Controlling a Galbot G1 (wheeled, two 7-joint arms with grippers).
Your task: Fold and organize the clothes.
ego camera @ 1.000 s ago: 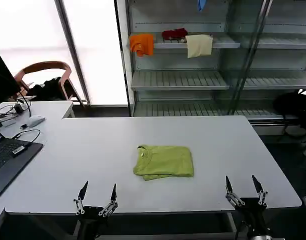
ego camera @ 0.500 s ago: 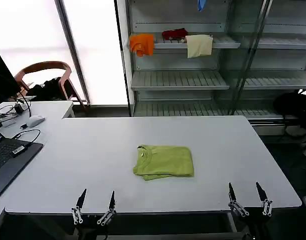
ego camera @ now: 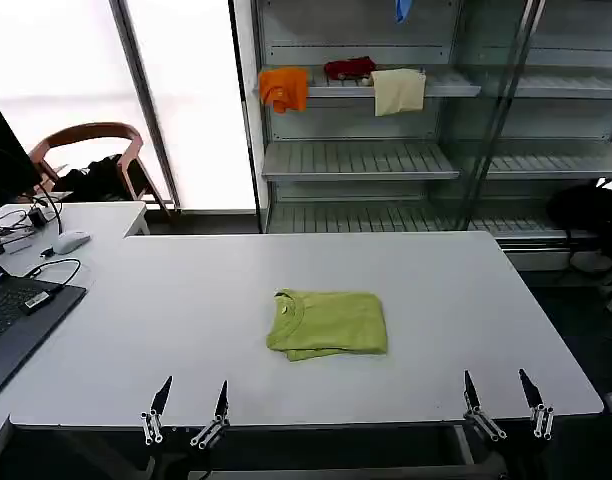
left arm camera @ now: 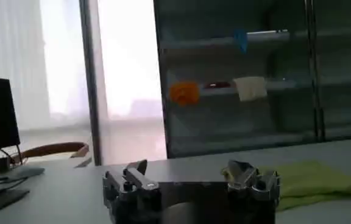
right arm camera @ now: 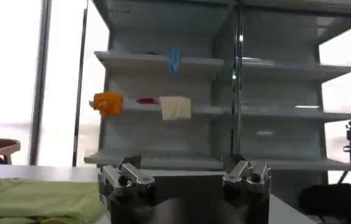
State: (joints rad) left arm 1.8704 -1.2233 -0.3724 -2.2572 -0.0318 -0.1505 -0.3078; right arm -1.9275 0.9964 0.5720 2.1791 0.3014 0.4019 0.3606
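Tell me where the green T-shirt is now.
In the head view the folded T-shirt lies mid-table, ahead of and between both open grippers.

Both grippers have been drawn back toward the table's near edge (ego camera: 316, 422). The left gripper (ego camera: 187, 412) has been lowered slightly, while the right gripper (ego camera: 502, 405) has been shifted outward, fingers spread.

Place: a lab or office workroom
Signs: a white table (ego camera: 186, 300) is standing before metal shelves (ego camera: 356, 160); a laptop (ego camera: 11, 320), mouse (ego camera: 71, 241) and chair (ego camera: 91, 150) are sitting alongside.
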